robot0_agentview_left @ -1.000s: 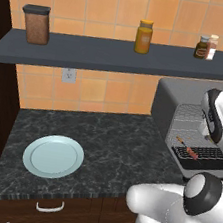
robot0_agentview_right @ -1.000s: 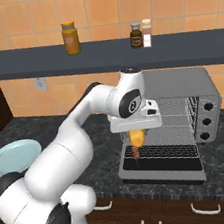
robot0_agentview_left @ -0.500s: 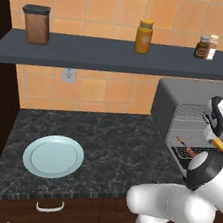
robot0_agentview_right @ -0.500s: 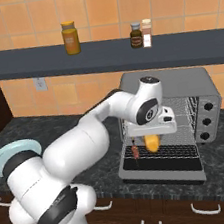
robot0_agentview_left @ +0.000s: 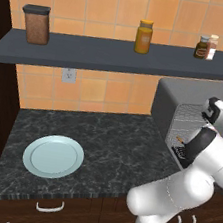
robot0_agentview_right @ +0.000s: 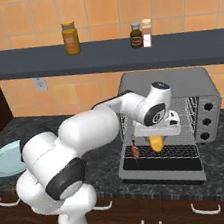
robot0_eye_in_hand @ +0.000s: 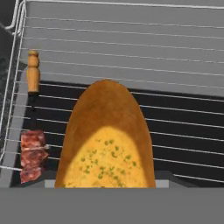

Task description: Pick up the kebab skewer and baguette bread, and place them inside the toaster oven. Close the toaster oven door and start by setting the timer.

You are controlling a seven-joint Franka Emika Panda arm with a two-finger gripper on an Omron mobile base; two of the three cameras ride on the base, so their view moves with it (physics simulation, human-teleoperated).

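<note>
A: Status of jaws?
B: Clamped on the baguette [robot0_agentview_right: 156, 142], held roughly level under the gripper [robot0_agentview_right: 157, 137] in front of the open oven [robot0_agentview_right: 171, 118], over the rack.
A: Skewer?
B: Already on the rack [robot0_eye_in_hand: 183, 118], lying at the left edge; meat end at the front, tip sticking out over the door, wooden handle pointing toward the back wall. Door [robot0_agentview_right: 160, 169] folded flat onto the table [robot0_agentview_left: 104, 142]. Plate [robot0_agentview_left: 53, 156] well apart, to the left.
A: Hazards from here?
B: Several, as judgement only. Release at this height: likely bounce or roll off the wires, perhaps out onto the door. Drift left: possible knock against the skewer, pushing it off the rack edge. Loaf end left overhanging the front: door jammed at closing. Wrist close to the oven roof: risk of scraping on withdrawal.
A: Remaining?
B: Bread set-down, door, timer knob [robot0_agentview_right: 204, 106].
</note>
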